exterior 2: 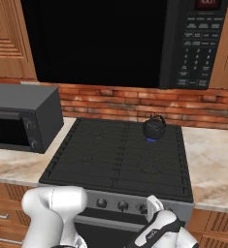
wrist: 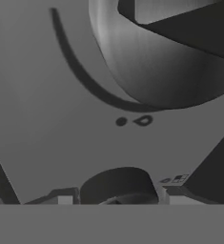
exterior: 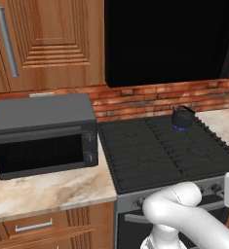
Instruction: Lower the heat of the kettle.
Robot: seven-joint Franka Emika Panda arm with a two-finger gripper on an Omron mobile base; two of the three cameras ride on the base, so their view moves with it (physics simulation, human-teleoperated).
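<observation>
Hovering close against stove knob (wrist: 161,52) on front panel (exterior 2: 120,205), finger state unreadable, since kettle (exterior 2: 154,127) sitting over lit burner (exterior 2: 151,140).

Red brick backsplash (exterior 2: 110,104) behind marble counter (exterior: 43,192); wooden cabinets (exterior: 47,41) above.

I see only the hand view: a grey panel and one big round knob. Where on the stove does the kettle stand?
Observer: The kettle stands on the back right burner of the stove.
Operator: Is this burner lit?
Observer: Yes, a small blue flame shows under the kettle.
Operator: What is to the left of the stove?
Observer: A black toaster oven stands there on the counter.
</observation>
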